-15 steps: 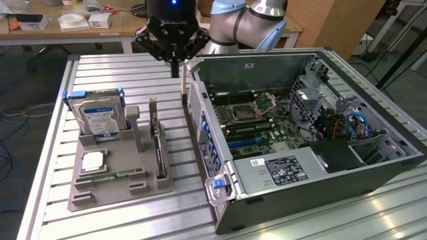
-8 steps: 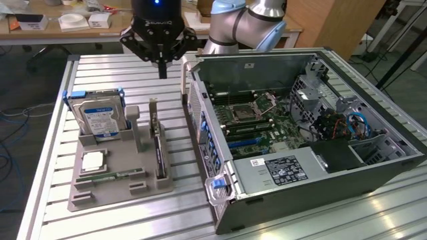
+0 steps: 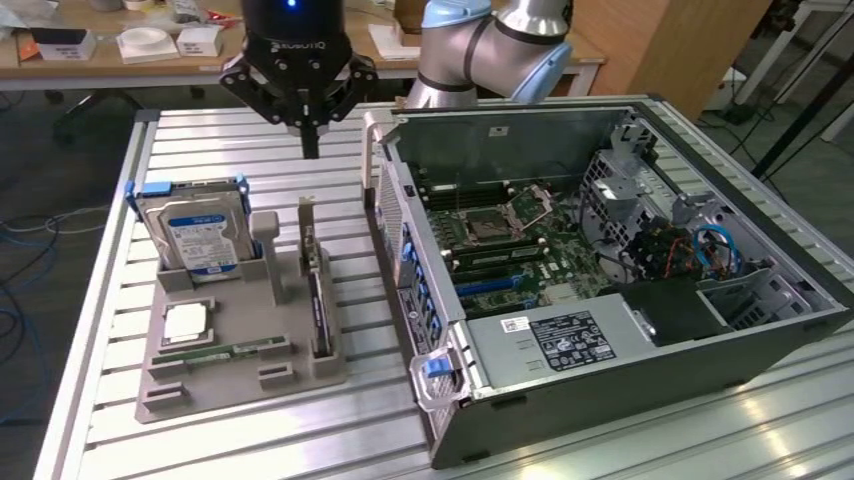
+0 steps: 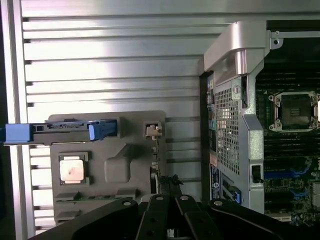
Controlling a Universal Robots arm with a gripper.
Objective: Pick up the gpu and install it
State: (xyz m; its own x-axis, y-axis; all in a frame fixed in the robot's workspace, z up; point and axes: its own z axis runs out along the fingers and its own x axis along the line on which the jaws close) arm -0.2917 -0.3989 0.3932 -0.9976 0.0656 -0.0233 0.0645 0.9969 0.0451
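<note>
The gpu (image 3: pixel 315 295) stands on edge in a slot along the exterior view's right side of a grey holder (image 3: pixel 234 375), its silver bracket end (image 3: pixel 306 222) toward the back. My black gripper (image 3: pixel 311 148) hangs above the table behind that end, shut, with nothing in it. In the wrist view the gpu (image 4: pixel 158 165) shows edge-on in the holder (image 4: pixel 107 165), just ahead of the gripper (image 4: pixel 168 216). The open computer case (image 3: pixel 667 345) lies at the exterior view's right, with its motherboard (image 3: pixel 514 235) and blue expansion slots (image 3: pixel 494 286) exposed.
The holder also carries a silver hard drive (image 3: pixel 200 238) with blue tabs, a processor chip (image 3: pixel 184 322) and a narrow green memory stick (image 3: pixel 220 352). The case's rear wall (image 3: pixel 387 215) rises close beside the gpu. The slatted metal table (image 3: pixel 267 440) has an edge at the left. A cluttered desk (image 3: pixel 147 45) stands behind.
</note>
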